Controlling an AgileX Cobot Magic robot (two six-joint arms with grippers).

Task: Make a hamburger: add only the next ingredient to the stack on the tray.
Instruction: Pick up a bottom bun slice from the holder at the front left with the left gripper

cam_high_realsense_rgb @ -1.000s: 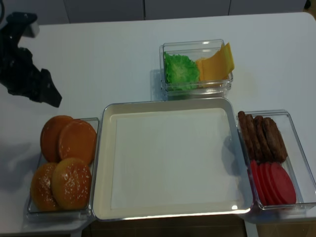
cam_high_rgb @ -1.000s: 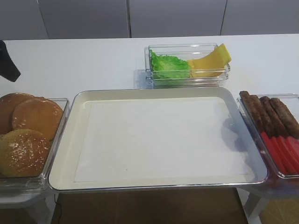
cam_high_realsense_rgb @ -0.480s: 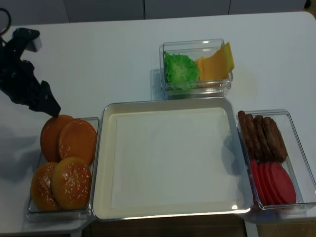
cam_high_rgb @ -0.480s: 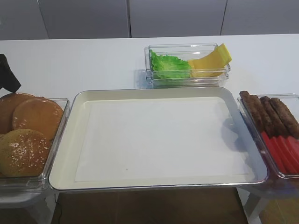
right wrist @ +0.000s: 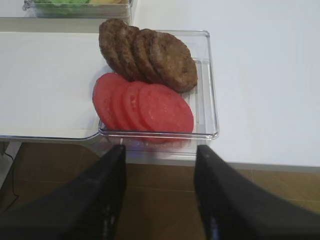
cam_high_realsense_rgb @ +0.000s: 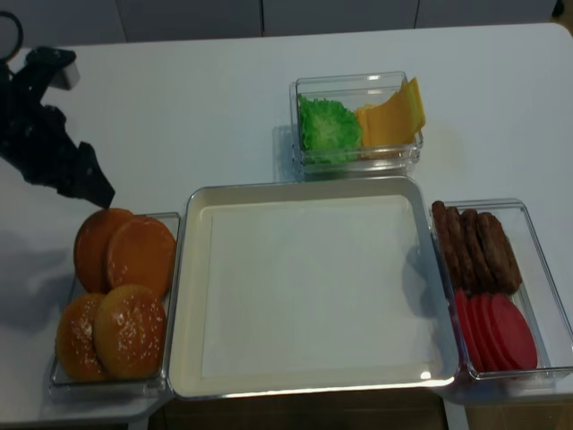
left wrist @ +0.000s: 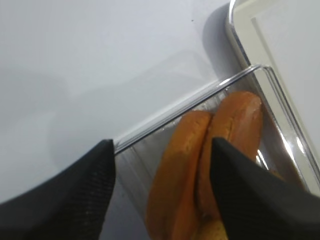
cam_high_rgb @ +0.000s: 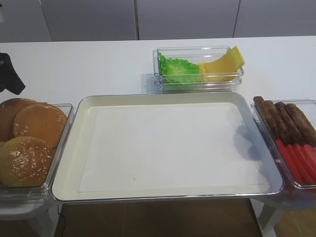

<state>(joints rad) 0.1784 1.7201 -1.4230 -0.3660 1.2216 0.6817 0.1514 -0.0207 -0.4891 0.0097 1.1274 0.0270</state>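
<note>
The left hand (left wrist: 160,200) hangs with jaws spread wide over the bun bin's (cam_high_realsense_rgb: 170,269) far edge — lined up for the flat bun half (cam_high_realsense_rgb: 141,255), leaning on another there; the tray (cam_high_realsense_rgb: 192,269) waits bare — right hand (right wrist: 160,195) open, idle

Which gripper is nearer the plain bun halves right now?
Left. The left gripper hangs open just above the back of the plain bun halves; the right gripper sits across the tray, before the tomato bin.
</note>
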